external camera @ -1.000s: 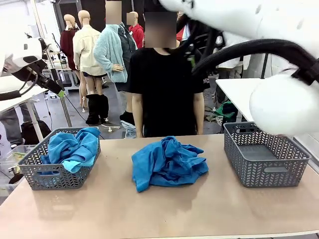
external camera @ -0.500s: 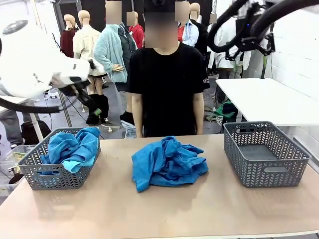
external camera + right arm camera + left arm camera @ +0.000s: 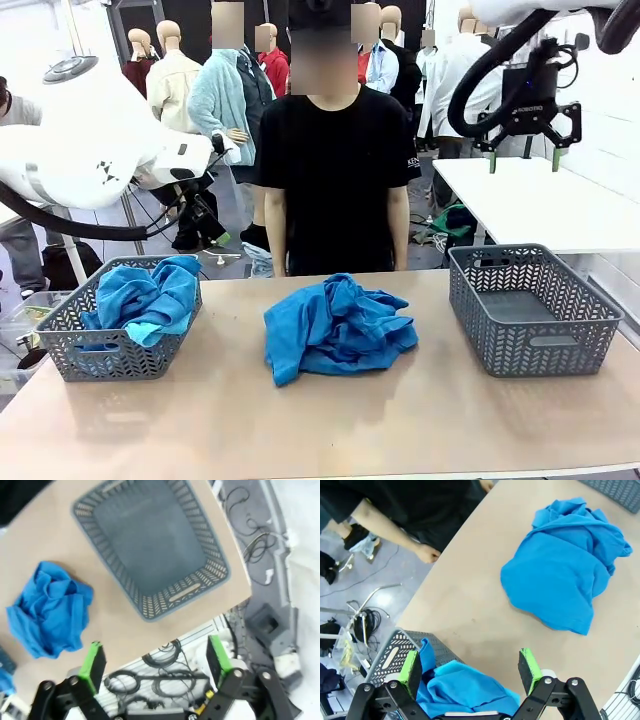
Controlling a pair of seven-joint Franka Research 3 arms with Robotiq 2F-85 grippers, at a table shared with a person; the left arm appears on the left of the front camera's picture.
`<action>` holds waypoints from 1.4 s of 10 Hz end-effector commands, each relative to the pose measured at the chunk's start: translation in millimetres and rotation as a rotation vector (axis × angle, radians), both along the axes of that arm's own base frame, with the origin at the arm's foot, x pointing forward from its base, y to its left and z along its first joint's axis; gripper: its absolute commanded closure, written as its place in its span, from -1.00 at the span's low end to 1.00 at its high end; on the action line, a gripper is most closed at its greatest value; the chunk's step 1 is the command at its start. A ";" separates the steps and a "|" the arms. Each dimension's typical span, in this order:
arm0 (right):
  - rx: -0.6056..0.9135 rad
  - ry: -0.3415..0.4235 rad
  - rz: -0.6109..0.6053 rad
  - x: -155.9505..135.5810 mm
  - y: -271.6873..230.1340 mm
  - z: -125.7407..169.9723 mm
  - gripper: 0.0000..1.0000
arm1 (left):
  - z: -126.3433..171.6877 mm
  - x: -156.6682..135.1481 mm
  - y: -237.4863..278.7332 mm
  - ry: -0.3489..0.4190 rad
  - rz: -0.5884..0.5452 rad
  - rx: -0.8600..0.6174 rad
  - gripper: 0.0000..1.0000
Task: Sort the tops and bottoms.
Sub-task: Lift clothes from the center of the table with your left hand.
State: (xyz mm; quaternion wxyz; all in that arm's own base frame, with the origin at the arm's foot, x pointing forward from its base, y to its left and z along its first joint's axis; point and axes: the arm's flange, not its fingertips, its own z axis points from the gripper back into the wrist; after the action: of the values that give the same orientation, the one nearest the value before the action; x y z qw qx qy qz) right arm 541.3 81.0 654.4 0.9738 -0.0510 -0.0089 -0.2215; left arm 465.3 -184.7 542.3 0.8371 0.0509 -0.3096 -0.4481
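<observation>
A crumpled pile of bright blue garments (image 3: 335, 325) lies at the middle of the table, also seen in the left wrist view (image 3: 570, 570) and the right wrist view (image 3: 47, 610). More blue garments (image 3: 145, 295) fill the left grey basket (image 3: 110, 355). I cannot tell tops from bottoms in either heap. My left gripper (image 3: 215, 228) hangs above and behind that basket, open and holding nothing (image 3: 470, 662), with the basket's blue cloth (image 3: 465, 690) right below it. High over the empty right grey basket (image 3: 530, 350), my right gripper (image 3: 525, 160) is open and holds nothing (image 3: 155, 655).
A person in a black shirt (image 3: 335, 170) stands at the far edge of the table, arms down; one hand (image 3: 427, 554) is near that edge. A white table (image 3: 540, 200) stands behind on the right. The right basket (image 3: 200, 587) sits close to the table's right edge.
The right arm has moved right and down a little, so its gripper now hangs high over the right basket. The left arm has moved right towards the left basket. The garments have not moved.
</observation>
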 end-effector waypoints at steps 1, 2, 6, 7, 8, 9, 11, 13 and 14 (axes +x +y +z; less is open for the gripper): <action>0.006 -0.002 -0.011 -4.4 -7.6 -7.1 -1.00 | -1.2 -2.3 -6.8 0.002 -0.014 0.001 -1.00; 0.004 -0.027 -0.036 0.6 -26.3 0.4 -1.00 | -10.2 -6.0 -17.6 -0.008 -0.057 0.000 -1.00; -0.031 0.049 -0.228 -31.2 -115.8 -46.2 -1.00 | -51.1 22.9 -86.5 0.072 -0.201 -0.030 -1.00; 0.023 0.054 -0.270 -41.7 -135.4 -62.6 -1.00 | -60.1 22.1 -103.9 0.084 -0.247 -0.028 -1.00; 0.084 0.045 -0.296 -48.5 -151.0 -77.3 -1.00 | -70.3 21.6 -118.8 0.106 -0.292 -0.039 -1.00; 0.118 0.047 -0.310 -44.3 -156.5 -91.4 -1.00 | -81.2 25.9 -127.8 0.125 -0.313 -0.042 -1.00; 0.056 0.087 -0.302 -38.5 -164.1 -76.4 -1.00 | -82.1 12.8 -135.1 0.112 -0.265 -0.029 -1.00; 0.056 0.087 -0.302 -38.5 -164.1 -76.4 -1.00 | -91.4 17.0 -145.1 0.127 -0.283 -0.037 -1.00; 0.056 0.087 -0.302 -38.5 -164.1 -76.4 -1.00 | -102.2 19.7 -152.8 0.160 -0.297 0.012 -1.00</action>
State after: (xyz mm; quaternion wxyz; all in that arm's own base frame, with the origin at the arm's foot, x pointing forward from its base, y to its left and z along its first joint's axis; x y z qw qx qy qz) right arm 502.6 -82.7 574.6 0.9291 -0.0218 0.0457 -0.3663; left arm 482.0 -330.3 447.1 0.7831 -0.0340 -0.2620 -0.5630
